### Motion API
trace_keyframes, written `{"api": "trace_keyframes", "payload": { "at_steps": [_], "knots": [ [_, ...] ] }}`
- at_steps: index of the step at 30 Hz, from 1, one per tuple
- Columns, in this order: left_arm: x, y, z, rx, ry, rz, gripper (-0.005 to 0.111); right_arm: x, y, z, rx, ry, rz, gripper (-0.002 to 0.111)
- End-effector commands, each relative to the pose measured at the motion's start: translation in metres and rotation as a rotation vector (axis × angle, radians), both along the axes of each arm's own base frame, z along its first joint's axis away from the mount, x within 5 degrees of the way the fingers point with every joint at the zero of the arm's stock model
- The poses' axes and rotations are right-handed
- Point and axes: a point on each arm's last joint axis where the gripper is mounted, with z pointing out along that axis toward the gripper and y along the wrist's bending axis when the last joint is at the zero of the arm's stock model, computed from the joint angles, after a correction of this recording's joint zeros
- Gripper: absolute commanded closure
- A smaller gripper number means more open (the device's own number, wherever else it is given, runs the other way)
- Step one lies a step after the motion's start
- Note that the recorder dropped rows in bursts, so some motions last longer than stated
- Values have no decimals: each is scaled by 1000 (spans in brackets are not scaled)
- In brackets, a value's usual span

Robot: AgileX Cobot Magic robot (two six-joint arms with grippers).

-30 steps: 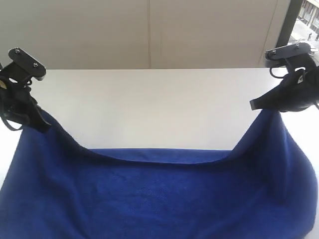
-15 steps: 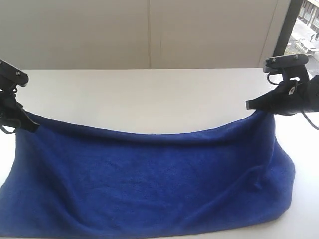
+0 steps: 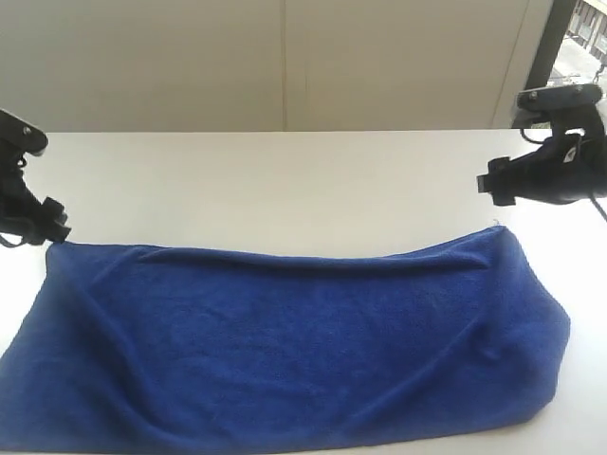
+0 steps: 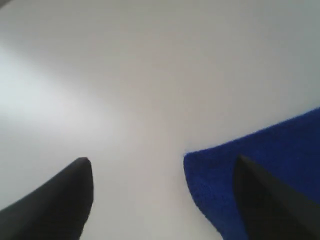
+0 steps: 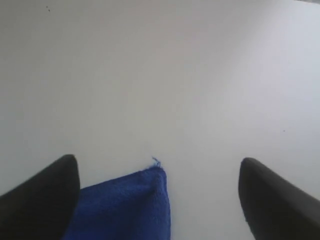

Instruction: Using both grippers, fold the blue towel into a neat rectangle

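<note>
Blue towel (image 3: pixel 285 351) lies spread on the white table (image 3: pixel 285 180) along the near edge, reaching almost from the left edge to the right edge. It is deep blue terry with shallow creases and a wavy far hem. Left gripper (image 3: pixel 55 227) sits at its far-left corner and right gripper (image 3: pixel 495 182) just beyond its far-right corner, both with fingers apart and holding nothing. Pale wall (image 3: pixel 285 66) behind; window (image 3: pixel 583 38) past the far-right corner.

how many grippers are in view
2. The left gripper is at the blue towel's far left corner, the right gripper near its far right corner. Both are open, neither holding it.
</note>
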Motion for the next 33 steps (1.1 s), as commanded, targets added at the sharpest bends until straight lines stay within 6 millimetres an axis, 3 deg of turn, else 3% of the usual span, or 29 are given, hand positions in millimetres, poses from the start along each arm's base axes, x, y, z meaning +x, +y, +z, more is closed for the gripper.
{"api": "trace_keyframes", "payload": {
  "at_steps": [1,3,5,6,7,9,12,16,17,21,26,27,30,33],
  "knots": [
    [-15,-36,46,-89,-124,-45,42,-24,0,35,26,50,-34,27],
    [-24,-68,52,-76,-139,-157,57,-39,2,39,90,159,-93,27],
    [-41,-117,50,13,-115,-375,94,-64,5,33,148,407,-155,27],
    [-53,-138,45,51,-74,-464,106,-75,7,26,157,524,-161,28],
    [-63,-154,39,68,-25,-520,106,-85,8,18,158,616,-149,29],
    [-79,-172,24,97,97,-572,107,-91,11,7,184,637,-145,32],
    [-86,-172,3,172,359,-548,107,-100,19,-6,239,663,-102,33],
    [-87,-177,-9,166,499,-583,107,-105,22,-16,263,697,-86,34],
    [-91,-184,-15,139,563,-668,107,-107,23,-23,275,710,-93,39],
    [-89,-189,-37,134,628,-697,107,-107,25,-43,301,757,-93,52],
    [-88,-190,-57,147,677,-691,107,-101,26,-52,323,743,-87,56],
    [-88,-190,-60,150,688,-690,107,-101,26,-52,321,736,-87,60],
    [-87,-190,-72,158,720,-686,107,-98,25,-53,324,707,-96,93],
    [-88,-190,-79,163,741,-684,107,-97,26,-52,333,691,-100,108]
  ]
}}
